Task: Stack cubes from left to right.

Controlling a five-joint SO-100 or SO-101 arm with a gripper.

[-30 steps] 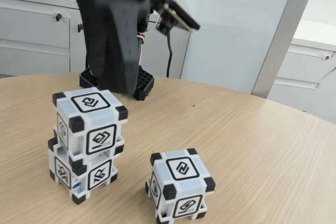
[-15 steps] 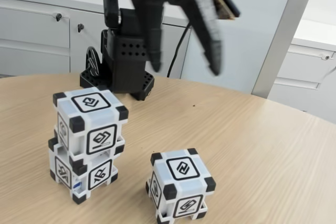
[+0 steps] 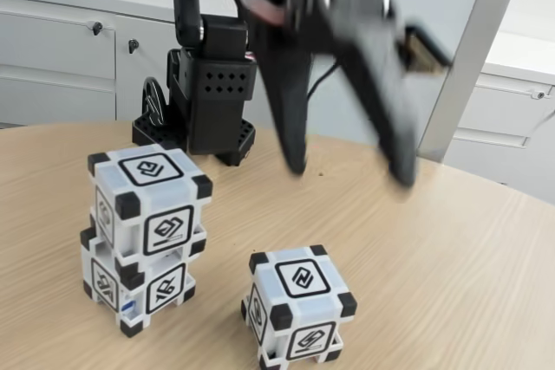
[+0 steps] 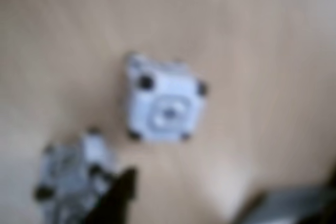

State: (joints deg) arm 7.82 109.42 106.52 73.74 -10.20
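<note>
Gripper (image 3: 347, 171): black, two-fingered, blurred in the fixed view, hanging above the wooden table (image 3: 434, 249) with jaws spread wide apart and nothing between them; one fingertip (image 3: 295, 162) to the left, the other to the right in that view, both clear of the tabletop. Single cube (image 3: 299, 303): white with black corner blocks and a black-framed square marker on each visible face, resting flat on the table, below and in front of the open jaws, roughly under the gap and nearer the left fingertip; untouched by either finger. Same cube in the wrist view (image 4: 164, 103): blurred, near the middle of the picture, top face towards the camera, apart from the dark fingertip (image 4: 123, 187) at the lower edge. Stack of two cubes: top cube (image 3: 149, 198) sitting on bottom cube (image 3: 139, 283), slightly turned against it; well to the left of the jaws in the fixed view, lower than the fingertips, not touched. Stack in the wrist view (image 4: 71, 179): blurred, lower left corner, just beside the dark fingertip; contact not discernible. Arm base (image 3: 204, 101): black, perforated, standing on the table behind the stack and to the left of the jaws. White cabinets (image 3: 61, 58) with dark knobs: behind the table.
</note>
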